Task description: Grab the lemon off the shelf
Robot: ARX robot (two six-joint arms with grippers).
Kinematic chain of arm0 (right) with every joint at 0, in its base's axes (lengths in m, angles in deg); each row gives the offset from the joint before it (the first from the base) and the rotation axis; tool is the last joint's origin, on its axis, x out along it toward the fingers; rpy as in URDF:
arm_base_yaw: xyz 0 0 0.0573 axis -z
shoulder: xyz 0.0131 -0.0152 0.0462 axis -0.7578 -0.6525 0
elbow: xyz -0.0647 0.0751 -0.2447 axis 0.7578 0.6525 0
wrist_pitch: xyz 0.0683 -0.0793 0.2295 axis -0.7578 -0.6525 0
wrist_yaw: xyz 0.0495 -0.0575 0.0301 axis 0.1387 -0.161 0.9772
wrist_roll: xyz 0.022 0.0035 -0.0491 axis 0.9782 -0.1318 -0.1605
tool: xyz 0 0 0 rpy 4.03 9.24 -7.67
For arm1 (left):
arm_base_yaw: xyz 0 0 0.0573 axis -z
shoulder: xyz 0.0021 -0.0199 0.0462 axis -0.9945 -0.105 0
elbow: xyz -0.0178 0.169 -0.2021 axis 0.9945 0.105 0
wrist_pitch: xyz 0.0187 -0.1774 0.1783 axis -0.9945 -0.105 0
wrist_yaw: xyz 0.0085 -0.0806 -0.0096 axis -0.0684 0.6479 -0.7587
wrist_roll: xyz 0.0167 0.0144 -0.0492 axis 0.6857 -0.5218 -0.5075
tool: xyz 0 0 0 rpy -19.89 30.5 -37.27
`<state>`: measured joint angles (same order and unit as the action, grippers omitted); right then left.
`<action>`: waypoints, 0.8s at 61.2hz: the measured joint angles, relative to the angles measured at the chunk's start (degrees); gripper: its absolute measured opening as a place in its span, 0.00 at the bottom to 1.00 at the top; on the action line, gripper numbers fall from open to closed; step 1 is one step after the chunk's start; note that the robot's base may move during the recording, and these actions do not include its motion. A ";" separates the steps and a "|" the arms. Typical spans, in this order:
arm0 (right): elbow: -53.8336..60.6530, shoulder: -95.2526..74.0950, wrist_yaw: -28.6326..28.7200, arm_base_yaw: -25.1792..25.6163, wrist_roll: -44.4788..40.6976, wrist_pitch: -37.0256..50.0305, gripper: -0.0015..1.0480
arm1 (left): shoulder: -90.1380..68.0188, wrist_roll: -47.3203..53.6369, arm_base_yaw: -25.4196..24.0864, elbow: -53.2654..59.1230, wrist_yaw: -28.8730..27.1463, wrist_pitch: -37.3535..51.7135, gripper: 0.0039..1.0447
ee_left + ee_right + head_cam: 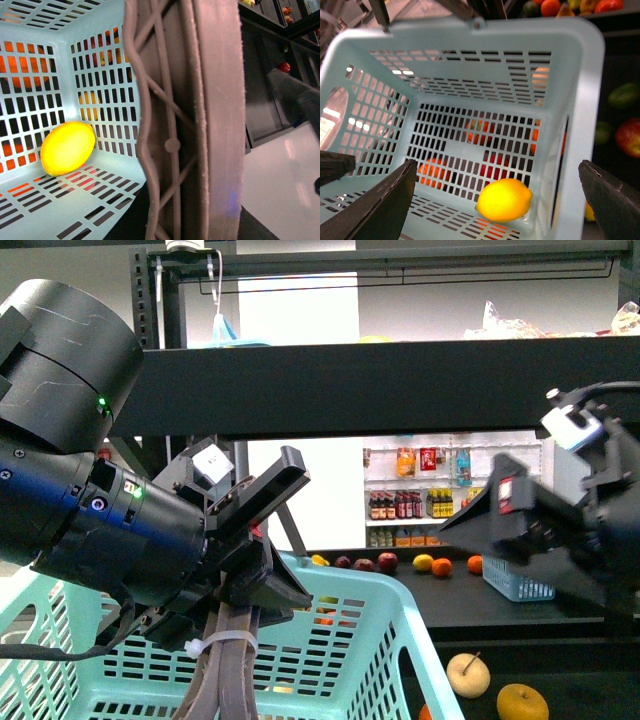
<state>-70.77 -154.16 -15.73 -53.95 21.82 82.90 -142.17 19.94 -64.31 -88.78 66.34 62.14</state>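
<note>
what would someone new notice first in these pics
The bright yellow lemon lying on the floor of the pale blue basket, near one corner. Next, the right gripper, open and facing into that basket, and the bulky black left arm filling the near left of the front view, before the black shelf.

A bright yellow lemon (504,200) is being shown against the pale mint-green plastic of a shopping basket (470,40), whose walls and floor are being patterned by regular rows of rectangular slots, with orange and red fruit (435,170) being glimpsed through them. The basket's handle (200,125) is being seen in dull grey-brown, the shelf (380,385) in matt black, and a small crate (520,585) in light blue.
</note>
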 joint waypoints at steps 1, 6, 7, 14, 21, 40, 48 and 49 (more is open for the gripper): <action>0.00 0.15 0.22 0.59 0.04 0.00 0.93 | 0.00 -0.02 0.00 0.00 0.02 0.00 0.15; 0.61 0.39 1.42 5.75 -0.22 -0.46 0.93 | 0.00 -0.20 0.00 0.00 0.07 0.00 0.15; 1.03 0.28 1.51 7.04 -0.59 -0.55 0.93 | 0.00 -0.15 0.00 0.00 0.13 0.00 0.15; 4.09 -2.21 1.29 12.66 -3.30 -1.38 0.93 | 0.00 -0.11 0.00 0.00 0.17 0.00 0.15; 7.21 -6.69 -0.63 14.23 -7.17 -0.31 0.93 | 0.00 -0.11 0.02 0.00 0.22 0.00 0.15; 6.01 -30.91 -9.25 9.57 -14.64 4.33 0.93 | 0.00 -0.07 0.00 0.00 0.15 0.00 0.15; 1.11 -38.97 -11.15 4.96 -14.08 3.32 0.93 | 0.00 -0.11 0.02 0.00 0.17 0.00 0.15; 0.55 -39.50 -11.30 4.57 -14.03 3.15 0.93 | 0.00 -0.11 0.02 0.00 0.20 0.00 0.15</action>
<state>-70.22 -193.65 -27.03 -49.39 7.79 86.05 -142.17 19.83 -64.29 -88.78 66.54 62.14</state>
